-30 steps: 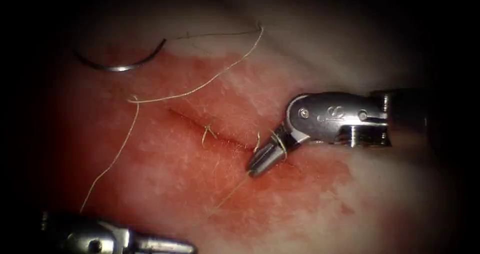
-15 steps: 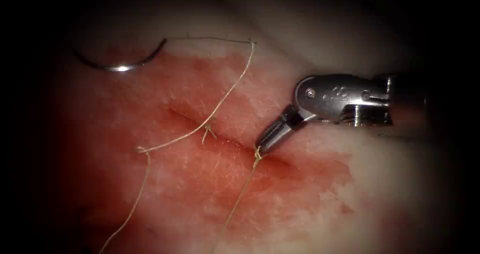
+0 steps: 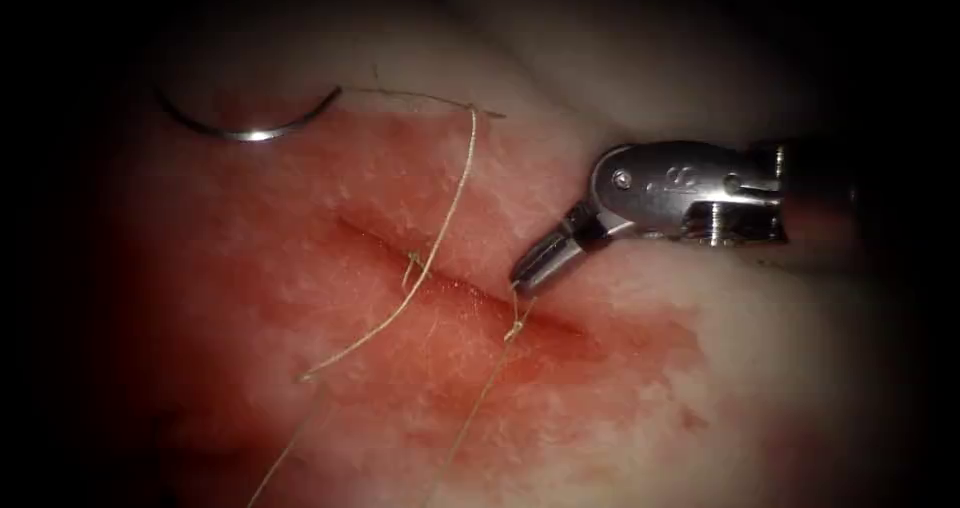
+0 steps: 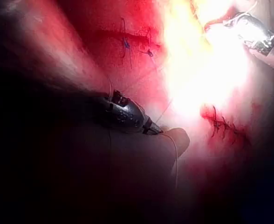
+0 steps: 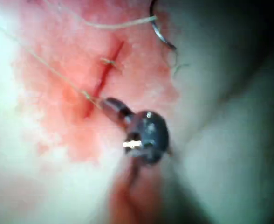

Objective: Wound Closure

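1. The pink, red-stained slab of pork tissue looks soft and wet; its straight cut runs diagonally through the middle.
2. The right arm's steel needle driver rests its tip at the cut's right end, jaws together, apparently pinching the thread by the knot.
3. The left arm's dark tool grips thread too.
4. The fine tan thread is limp, light and slippery; grip it near the knot.
5. The curved steel needle, stiff and light, lies free on the tissue, upper left of the cut; take it mid-curve.
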`<action>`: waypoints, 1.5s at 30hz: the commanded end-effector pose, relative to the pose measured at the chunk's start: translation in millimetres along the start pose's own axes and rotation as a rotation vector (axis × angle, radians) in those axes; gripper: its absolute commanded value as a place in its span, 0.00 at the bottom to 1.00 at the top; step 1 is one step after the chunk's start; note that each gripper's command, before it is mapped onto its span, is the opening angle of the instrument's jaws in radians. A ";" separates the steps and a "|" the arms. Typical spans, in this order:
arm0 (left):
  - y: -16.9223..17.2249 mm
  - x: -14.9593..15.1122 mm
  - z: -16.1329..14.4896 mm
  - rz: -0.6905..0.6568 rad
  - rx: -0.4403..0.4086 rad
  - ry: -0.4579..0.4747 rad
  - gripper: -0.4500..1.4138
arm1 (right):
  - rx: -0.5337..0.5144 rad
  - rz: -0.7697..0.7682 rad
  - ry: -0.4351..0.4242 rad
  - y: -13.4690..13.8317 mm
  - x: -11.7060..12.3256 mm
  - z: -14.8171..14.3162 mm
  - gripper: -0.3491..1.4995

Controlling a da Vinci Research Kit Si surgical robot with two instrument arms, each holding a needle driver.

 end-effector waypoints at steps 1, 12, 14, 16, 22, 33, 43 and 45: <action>0.6 -0.6 0.8 -0.005 -0.001 -0.001 0.05 | -0.017 0.000 -0.010 1.3 -0.2 0.3 0.00; 0.1 -1.0 1.4 -0.004 0.002 -0.001 0.05 | -0.123 0.050 -0.023 2.0 -0.9 -1.1 0.00; 0.4 -1.1 1.4 -0.002 0.003 -0.002 0.05 | -0.135 0.052 -0.025 1.8 -1.1 -1.1 0.00; 1.2 -1.1 1.1 -0.005 0.002 -0.002 0.05 | -0.150 0.044 -0.031 1.8 -1.1 -1.1 0.00; 3.3 -0.3 -0.1 -0.007 -0.008 -0.004 0.05 | -0.202 0.039 -0.050 2.3 -1.6 -1.3 0.00; 3.4 0.6 -0.5 -0.018 -0.016 -0.008 0.05 | -0.196 0.036 -0.056 1.3 -2.0 -0.1 0.00; -2.4 6.4 0.2 -0.006 0.007 0.008 0.05 | -0.471 0.137 0.032 -1.1 0.0 -3.4 0.92; -4.3 7.6 0.3 0.012 0.022 0.009 0.05 | -0.516 0.176 0.064 -2.7 0.4 -5.5 0.93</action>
